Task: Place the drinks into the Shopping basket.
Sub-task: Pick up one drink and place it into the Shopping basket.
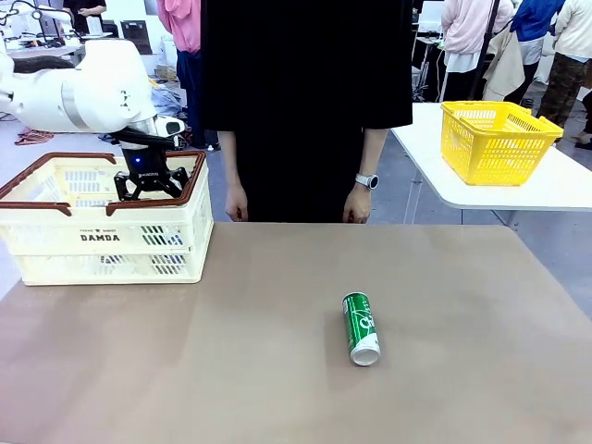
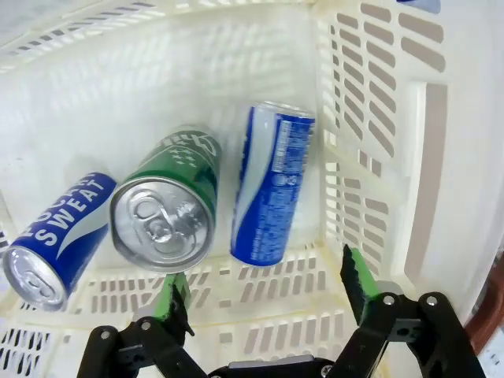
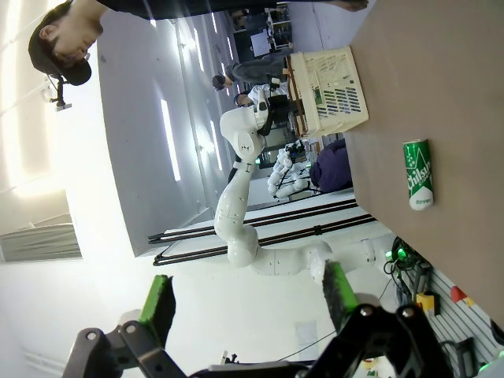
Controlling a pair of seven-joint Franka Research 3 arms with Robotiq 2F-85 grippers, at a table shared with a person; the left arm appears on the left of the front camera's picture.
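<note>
The cream Shopping basket (image 1: 102,236) stands at the table's left, and my left gripper (image 1: 148,181) reaches down into it. In the left wrist view my left gripper (image 2: 264,287) is open with nothing between its green pads (image 2: 354,276). Below it on the basket floor (image 2: 94,102) lie a blue can (image 2: 272,185), a green can (image 2: 165,209) with its silver top facing the camera, and another blue can (image 2: 55,240). One green can (image 1: 361,328) lies on its side mid-table, also seen from afar as the green can (image 3: 417,173). My right gripper (image 3: 250,303) is open, in the air, far from it.
A person stands at the table's far edge with both hands (image 1: 357,205) hanging down. A yellow mesh basket (image 1: 498,139) sits on a separate white table at the back right. The basket wall (image 2: 378,142) is close beside my left gripper.
</note>
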